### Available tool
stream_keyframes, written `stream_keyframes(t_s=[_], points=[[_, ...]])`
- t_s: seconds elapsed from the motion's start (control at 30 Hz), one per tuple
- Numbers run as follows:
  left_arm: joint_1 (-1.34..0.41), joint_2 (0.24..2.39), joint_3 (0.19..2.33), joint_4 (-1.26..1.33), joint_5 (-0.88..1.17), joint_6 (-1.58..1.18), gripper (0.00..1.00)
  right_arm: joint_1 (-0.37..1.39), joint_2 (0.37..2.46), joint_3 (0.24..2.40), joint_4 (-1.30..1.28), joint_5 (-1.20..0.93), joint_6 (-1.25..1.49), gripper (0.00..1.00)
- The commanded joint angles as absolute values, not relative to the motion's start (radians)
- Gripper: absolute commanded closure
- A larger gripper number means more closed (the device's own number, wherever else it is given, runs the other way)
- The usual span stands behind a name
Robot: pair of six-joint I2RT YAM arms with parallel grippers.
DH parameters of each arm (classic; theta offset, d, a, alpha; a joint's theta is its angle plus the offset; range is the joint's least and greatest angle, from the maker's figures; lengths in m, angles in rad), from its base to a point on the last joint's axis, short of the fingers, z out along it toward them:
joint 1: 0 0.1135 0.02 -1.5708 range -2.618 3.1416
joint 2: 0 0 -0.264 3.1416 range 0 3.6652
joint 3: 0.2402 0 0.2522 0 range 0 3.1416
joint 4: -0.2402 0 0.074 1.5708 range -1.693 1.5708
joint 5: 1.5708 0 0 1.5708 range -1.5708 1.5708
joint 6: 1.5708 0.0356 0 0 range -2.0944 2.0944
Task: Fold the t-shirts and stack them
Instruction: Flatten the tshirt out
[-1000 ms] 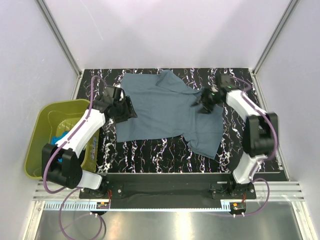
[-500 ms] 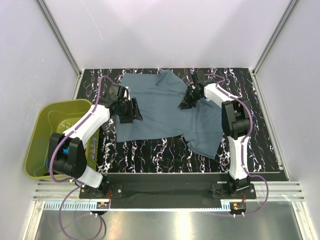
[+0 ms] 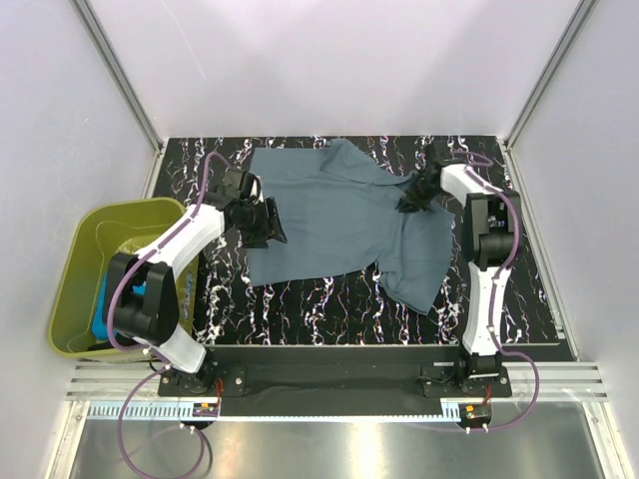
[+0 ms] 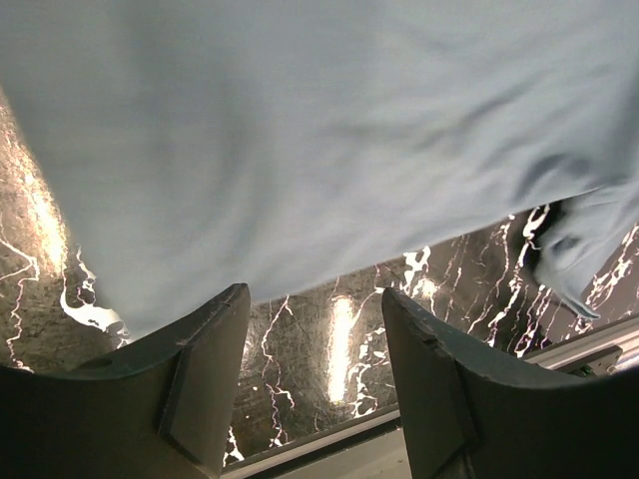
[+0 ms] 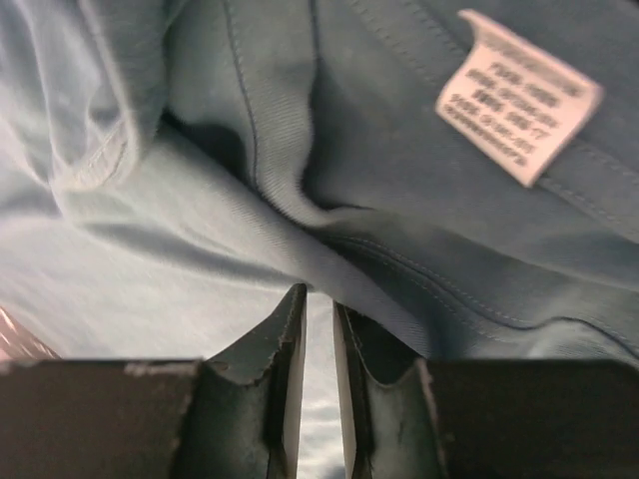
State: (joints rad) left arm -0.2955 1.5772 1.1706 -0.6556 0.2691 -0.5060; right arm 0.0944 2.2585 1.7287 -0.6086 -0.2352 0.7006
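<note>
Slate grey-blue t-shirt (image 3: 334, 215) lies spread on the black marbled surface (image 3: 329, 309), roughly in the middle. Its body is mostly flat. Its right part is rumpled and trails toward the near right, and a rumpled peak of cloth stands at its far edge.

The left gripper (image 3: 265, 222) is at the shirt's left edge. In the left wrist view its two fingers (image 4: 205, 379) are spread wide and hold nothing. Bare marbled surface shows between them, and the hem of the grey-blue t-shirt runs across just beyond the tips. Whether the tips touch the cloth cannot be told.

The right gripper (image 3: 409, 203) sits on the shirt's far right part, where the fabric is gathered. In the right wrist view its fingers (image 5: 275, 384) are drawn close together, with only a thin slit between them. A raised fold of the shirt runs across right at the tips, so the gripper appears to pinch that fold. A white care label (image 5: 519, 95) sits on the cloth beyond, to the upper right.

At the left of the surface stands an olive-green tub (image 3: 70, 279), and a bit of turquoise cloth (image 3: 101, 317) shows inside it.
</note>
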Motion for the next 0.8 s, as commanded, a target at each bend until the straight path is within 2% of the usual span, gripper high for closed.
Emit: stream_keyframes(t_s=[0.0,0.1,0.23,0.27,0.33,0.47,0.5,0.53,0.63,0.77], points=[[-0.296,1.601,1.218,-0.641,0.29,-0.518,0.4,0.025,2.257,1.704,-0.627,-0.132,0.666,0.75],[-0.296,1.627,1.241,-0.643,0.279,-0.525,0.4,0.006,2.241,1.7,-0.641,-0.107,0.632,0.74],[-0.299,1.66,1.247,-0.649,0.285,-0.574,0.41,0.006,2.182,1.712,-0.676,-0.138,0.601,0.66],[-0.301,1.667,1.24,-0.652,0.287,-0.61,0.41,0.006,2.159,1.709,-0.681,-0.181,0.603,0.6],[-0.305,1.664,1.195,-0.655,0.294,-0.653,0.41,0.006,2.076,1.698,-0.689,-0.208,0.612,0.53],[-0.334,1.617,1.108,-0.647,0.261,-0.765,0.41,0.037,1.921,1.666,-0.735,-0.209,0.6,0.3],[-0.344,1.602,1.071,-0.644,0.218,-0.776,0.41,0.049,1.861,1.639,-0.742,-0.21,0.586,0.22],[-0.35,1.585,1.057,-0.641,0.192,-0.788,0.41,0.061,1.83,1.622,-0.758,-0.215,0.577,0.18],[-0.376,1.525,1.003,-0.641,0.083,-0.833,0.41,0.103,1.715,1.519,-0.781,-0.241,0.56,0.12],[-0.397,1.5,0.945,-0.64,0.041,-0.923,0.4,0.118,1.557,1.347,-0.79,-0.285,0.569,0.12]])
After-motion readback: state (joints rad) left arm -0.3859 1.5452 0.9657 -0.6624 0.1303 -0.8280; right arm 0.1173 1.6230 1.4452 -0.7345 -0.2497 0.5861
